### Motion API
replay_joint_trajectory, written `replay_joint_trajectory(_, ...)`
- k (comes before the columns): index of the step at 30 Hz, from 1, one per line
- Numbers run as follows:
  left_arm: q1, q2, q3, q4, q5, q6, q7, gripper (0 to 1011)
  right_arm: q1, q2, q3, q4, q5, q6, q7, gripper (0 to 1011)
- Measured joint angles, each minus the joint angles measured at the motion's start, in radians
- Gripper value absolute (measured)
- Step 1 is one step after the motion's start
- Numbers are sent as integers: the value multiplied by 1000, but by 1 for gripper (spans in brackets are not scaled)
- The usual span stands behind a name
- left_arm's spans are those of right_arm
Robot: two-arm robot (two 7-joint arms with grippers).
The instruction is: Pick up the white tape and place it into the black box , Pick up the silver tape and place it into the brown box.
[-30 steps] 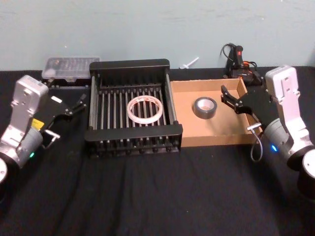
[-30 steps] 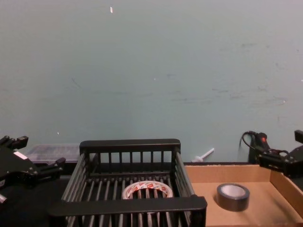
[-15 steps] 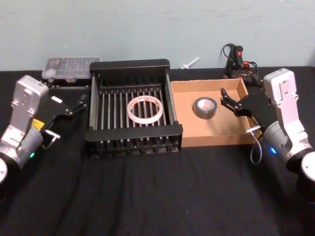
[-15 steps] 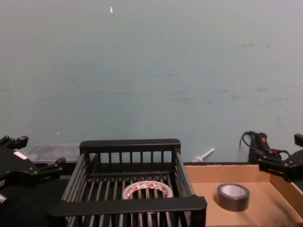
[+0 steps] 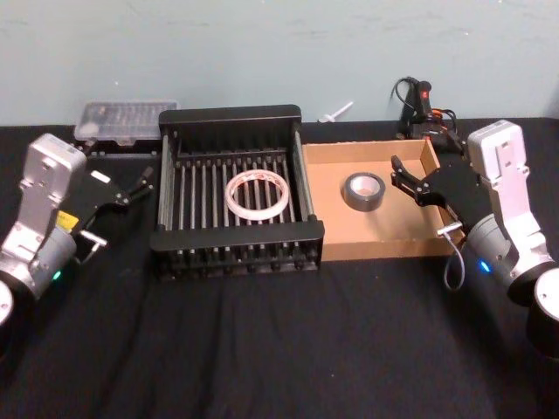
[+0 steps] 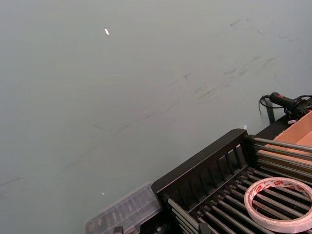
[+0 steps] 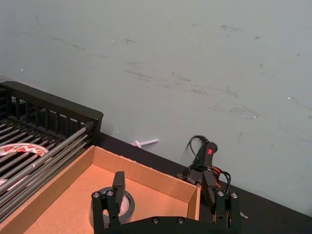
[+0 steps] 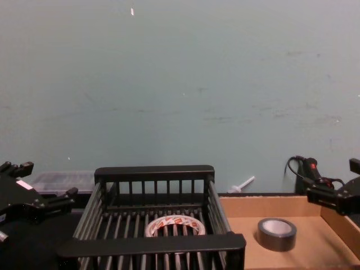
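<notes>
White tape (image 5: 258, 194) lies flat on the slatted floor of the black box (image 5: 236, 236), roughly centred, red-and-white print showing on its inner core. Silver tape (image 5: 363, 191) lies flat on the floor of the brown box (image 5: 380, 247), toward the far half and apart from the walls. The 2 boxes sit side by side on the black worktop (image 5: 279, 340), their adjoining walls touching or nearly so; black box on the robot's left, brown box on its right.

Right claw (image 5: 407, 179) hangs over the right-hand wall of the brown box, just beside the silver tape without touching it; fingers spread apart, nothing between them. The right wrist view confirms the 2 fingers (image 7: 118, 183) parted, the roll seen past one of them.

Left claw (image 5: 140, 185) sits out to the left of the black box, near its left wall, fingers parted and empty.

Behind the black box at the far left is a clear plastic case (image 5: 124, 120). Behind the brown box lies a black tool with a red switch and cable (image 5: 419, 103). Wall behind is pale teal.
</notes>
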Motion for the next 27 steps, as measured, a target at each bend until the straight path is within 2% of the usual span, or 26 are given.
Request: replay_joint_trajectory(27,0,0,0,0,0,0,0,1001,1,1,0,0,2,2,1,1002)
